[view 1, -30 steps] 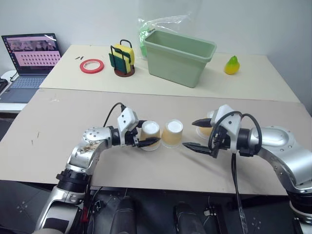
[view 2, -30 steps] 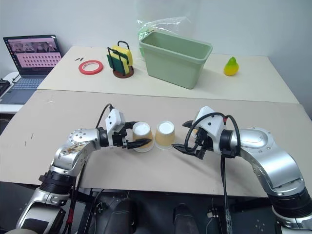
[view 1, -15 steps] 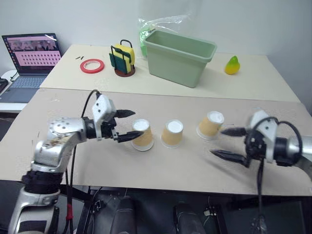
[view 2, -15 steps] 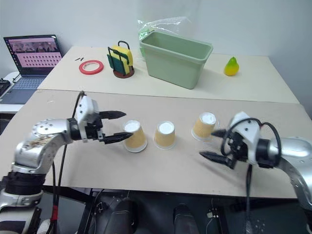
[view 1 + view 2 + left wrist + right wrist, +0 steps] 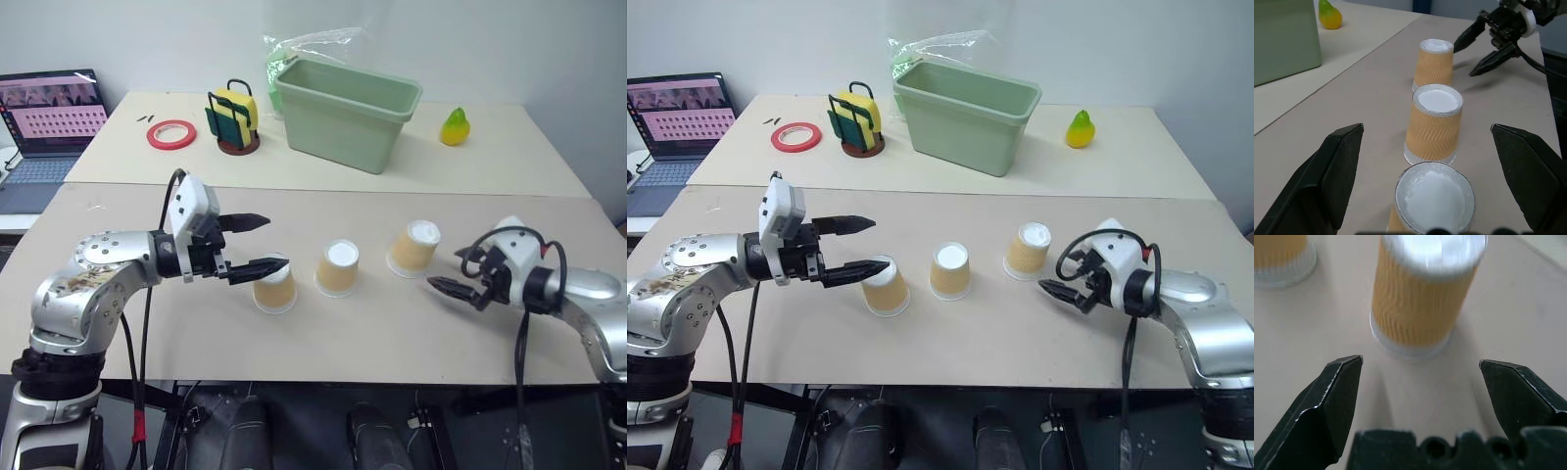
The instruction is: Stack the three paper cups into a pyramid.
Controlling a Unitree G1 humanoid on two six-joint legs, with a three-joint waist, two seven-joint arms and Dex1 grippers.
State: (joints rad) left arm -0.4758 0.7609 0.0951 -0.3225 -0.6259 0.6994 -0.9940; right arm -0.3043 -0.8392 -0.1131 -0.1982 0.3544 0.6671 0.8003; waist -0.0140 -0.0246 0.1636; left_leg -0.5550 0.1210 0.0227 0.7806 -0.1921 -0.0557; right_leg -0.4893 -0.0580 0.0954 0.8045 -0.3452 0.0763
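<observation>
Three paper cups stand upside down in a row on the near table: a left cup, a middle cup and a right cup, with gaps between them. My left gripper hovers open just left of and above the left cup, the lower fingertip over the cup's white base. In the left wrist view that cup sits low between the spread fingers. My right gripper is open, low over the table just right of the right cup, which stands ahead of its fingers in the right wrist view.
On the far table stand a pale-green tub with a plastic bag behind it, a yellow-green pear, a red tape roll and a sponge holder. A laptop sits at the far left. The near table's front edge runs well below the cups.
My left gripper rose and pulled back left off the left cup, which now stands further left of the middle cup. My right gripper swung right, from the middle cup to beside the right cup.
</observation>
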